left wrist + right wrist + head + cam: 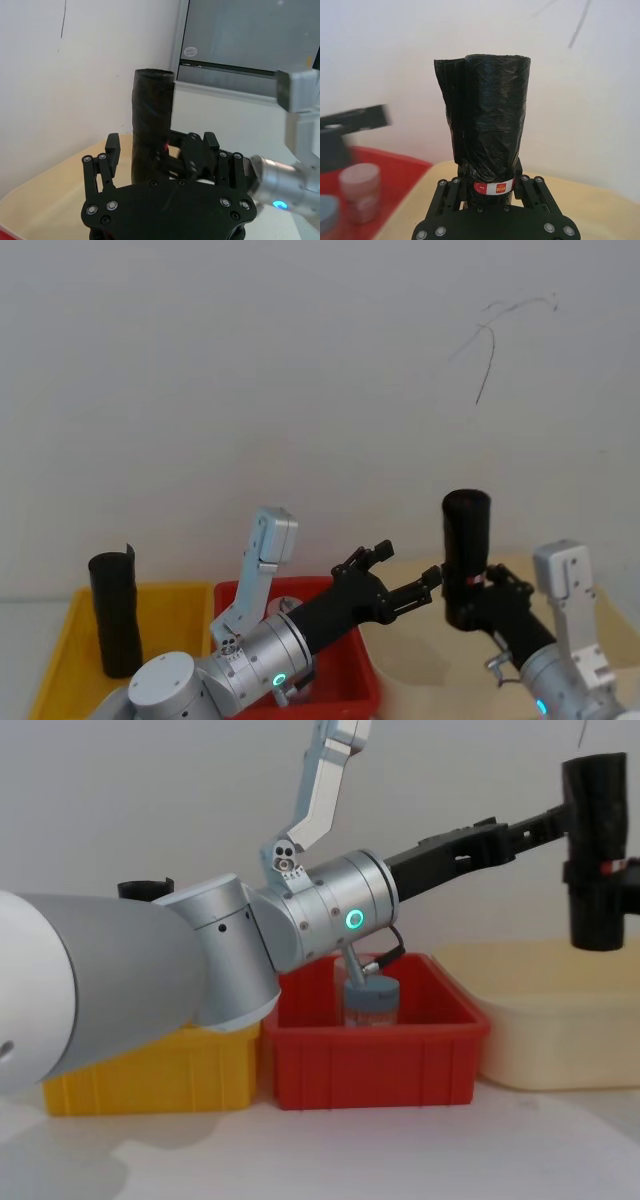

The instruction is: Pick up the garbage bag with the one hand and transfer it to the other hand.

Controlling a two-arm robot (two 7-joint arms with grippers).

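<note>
Garbage bag point(466, 540), a glossy black, tightly rolled cylinder, stands upright right of centre in the head view, pinched near its lower end by the right gripper point(482, 600). In the right wrist view its base is hidden behind that gripper. The red-and-white label point(493, 187) carries print too small to read. Left gripper point(405, 568), prongs spread, lies just beside the roll; contact cannot be judged.

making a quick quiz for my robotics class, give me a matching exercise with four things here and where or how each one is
Things:
1 garbage bag
2 left hand
3 blue-lidded jar
4 black roll

Places or states:
a in the red bin
b standing in the yellow bin
c gripped upright by the right hand
d open, close beside the garbage bag

Pairs: 1-c, 2-d, 3-a, 4-b
</note>
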